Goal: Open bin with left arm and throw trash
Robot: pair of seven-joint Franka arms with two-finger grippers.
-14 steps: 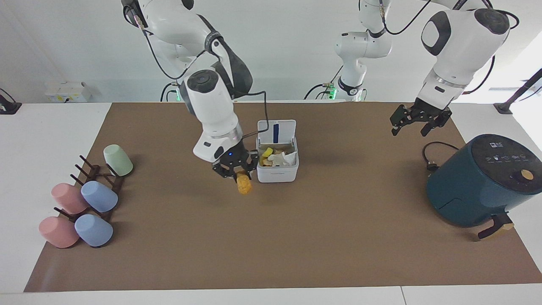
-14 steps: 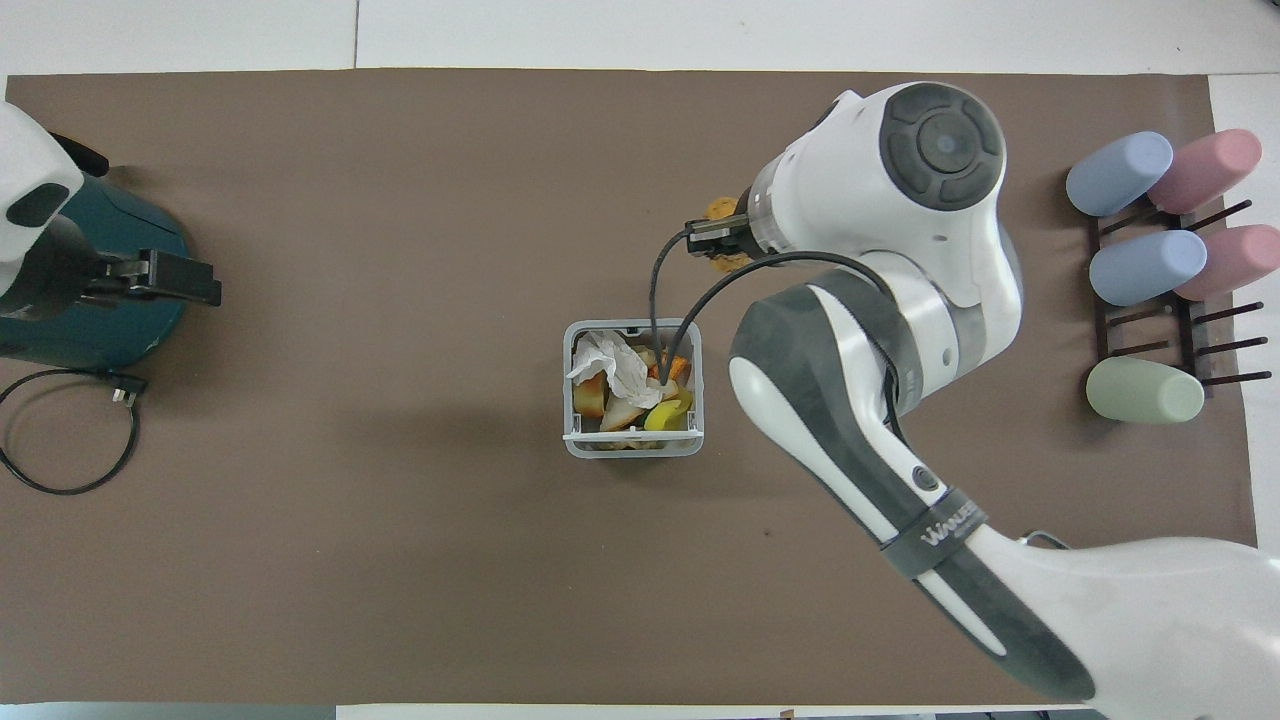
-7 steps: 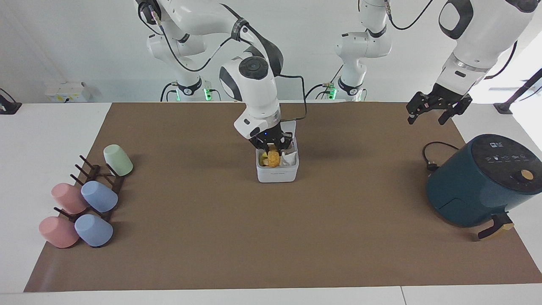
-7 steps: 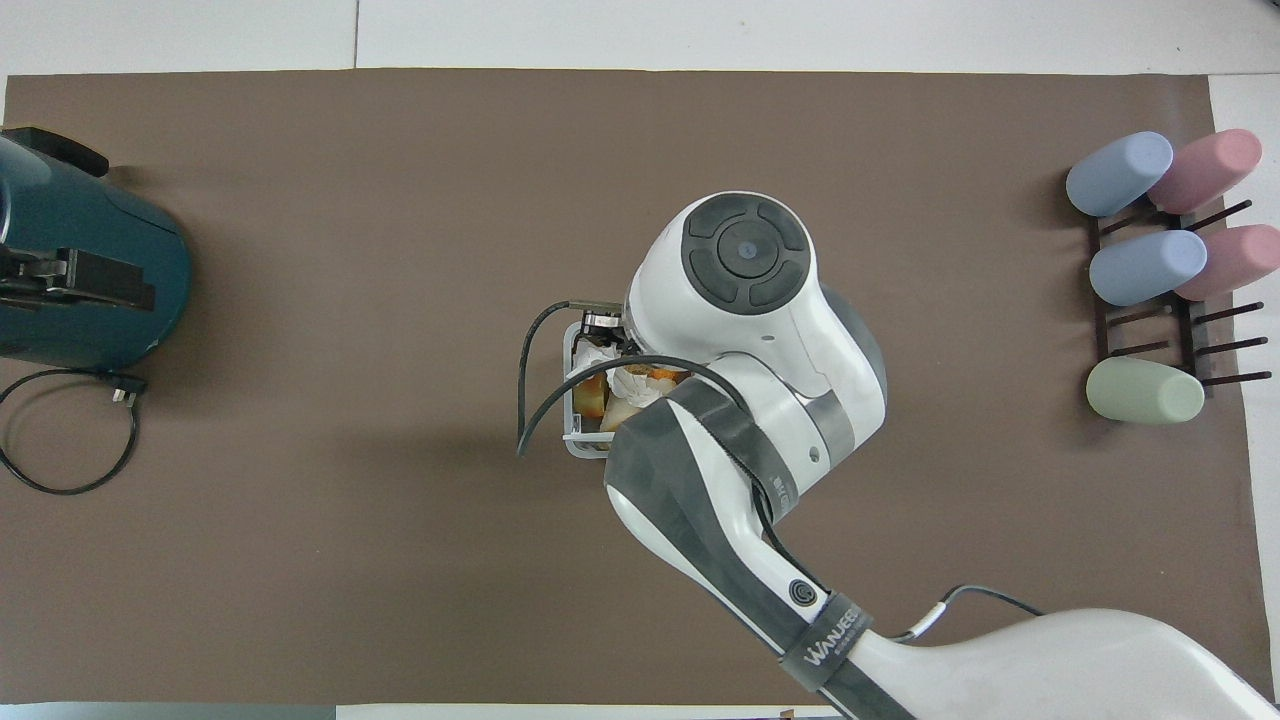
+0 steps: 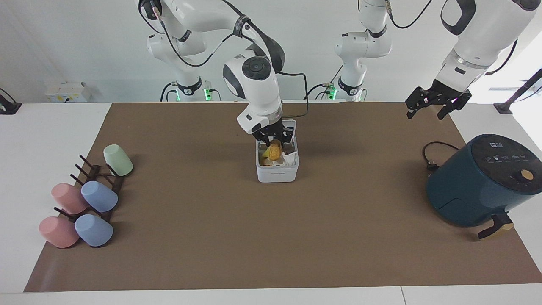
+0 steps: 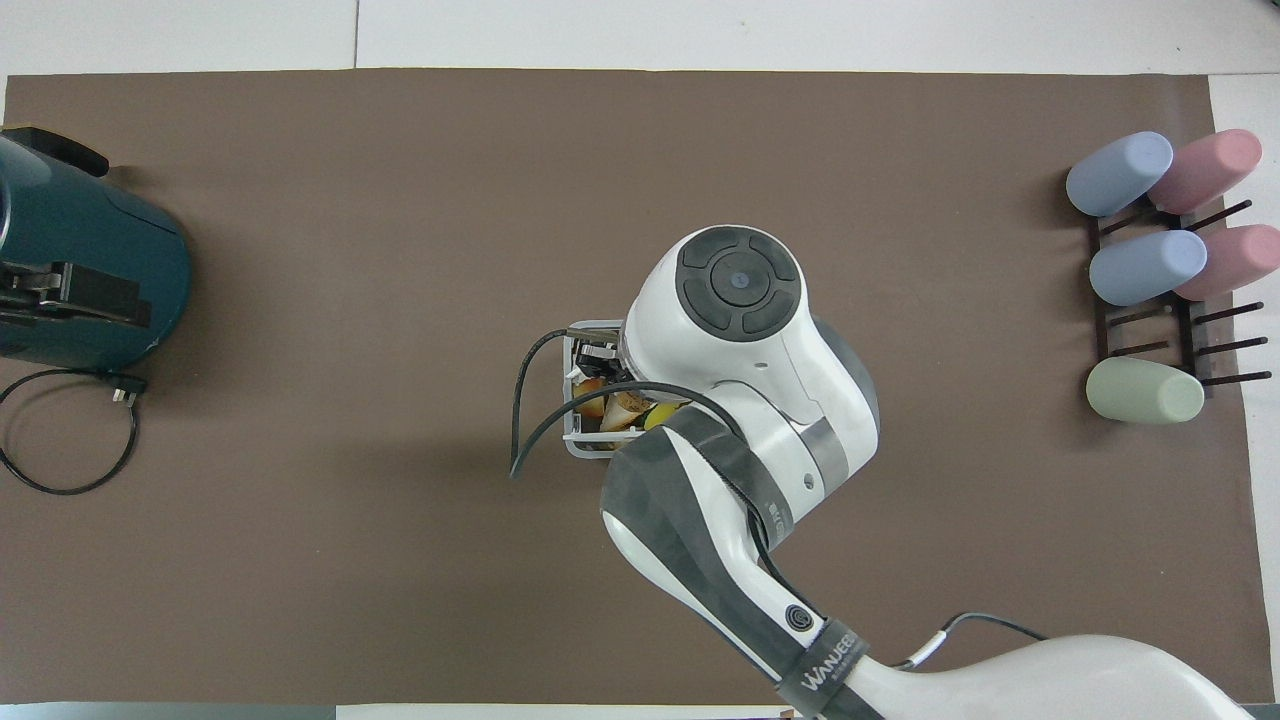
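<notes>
The white bin (image 5: pixel 277 173) stands mid-table with its lid (image 5: pixel 292 125) up; in the overhead view only part of its rim (image 6: pixel 572 440) shows under the right arm. My right gripper (image 5: pixel 274 140) is just over the bin's opening, opening to let the orange-brown nugget (image 5: pixel 275 151) go into the bin. A white tissue (image 5: pixel 289 158) and a pale yellow chunk (image 5: pixel 265 153) lie inside with other scraps (image 6: pixel 622 405). My left gripper (image 5: pixel 438 106) is open and empty, raised over the table's left-arm end, and in the overhead view it (image 6: pixel 70 300) is over the air fryer.
A dark-teal air fryer (image 5: pixel 482 182) stands at the left arm's end, with its cable (image 5: pixel 432 157) looped on the mat nearer to the robots. A rack of pastel cups (image 5: pixel 99 197) sits at the right arm's end (image 6: pixel 1150 270).
My right gripper carried the nugget from beside the bin to over its opening, then drew slightly toward the robots. My left gripper rose and moved toward the air fryer's end.
</notes>
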